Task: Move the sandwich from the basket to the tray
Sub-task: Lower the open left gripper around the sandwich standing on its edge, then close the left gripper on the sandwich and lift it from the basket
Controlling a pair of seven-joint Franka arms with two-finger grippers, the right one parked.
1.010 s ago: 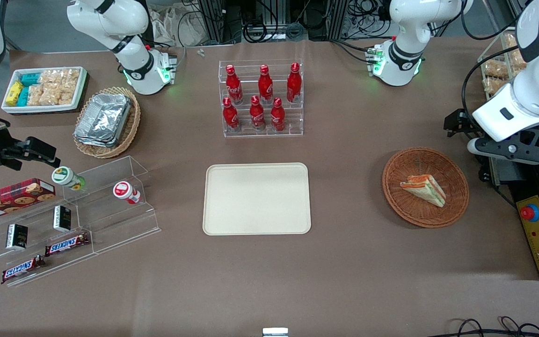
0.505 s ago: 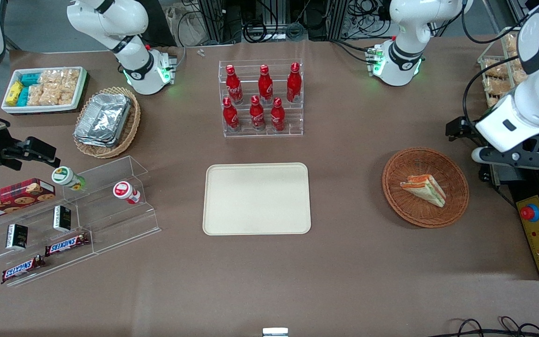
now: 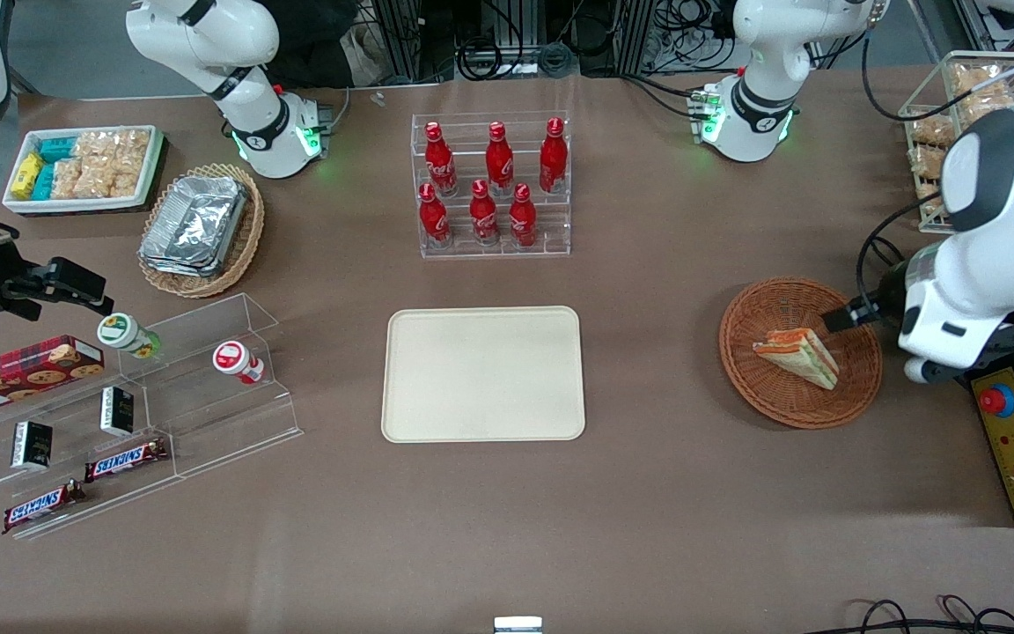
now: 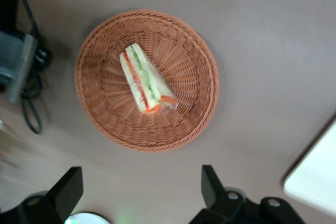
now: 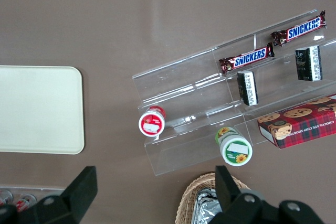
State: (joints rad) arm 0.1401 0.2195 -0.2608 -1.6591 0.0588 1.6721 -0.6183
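Hanging above the brown surface (image 3: pixel 665 493) at the right of the front view, the left arm's gripper (image 4: pixel 142 195) is seen with its two dark fingers (image 4: pixel 211 184) spread wide apart and nothing held between them. Just beside it, the round reddish-brown wicker basket (image 3: pixel 800 352) is found, with the triangular white-bread sandwich with orange and green filling (image 3: pixel 799 355) lying inside. The flat cream rectangular tray (image 3: pixel 483 373) is placed well apart from the basket, at the centre of the front view.
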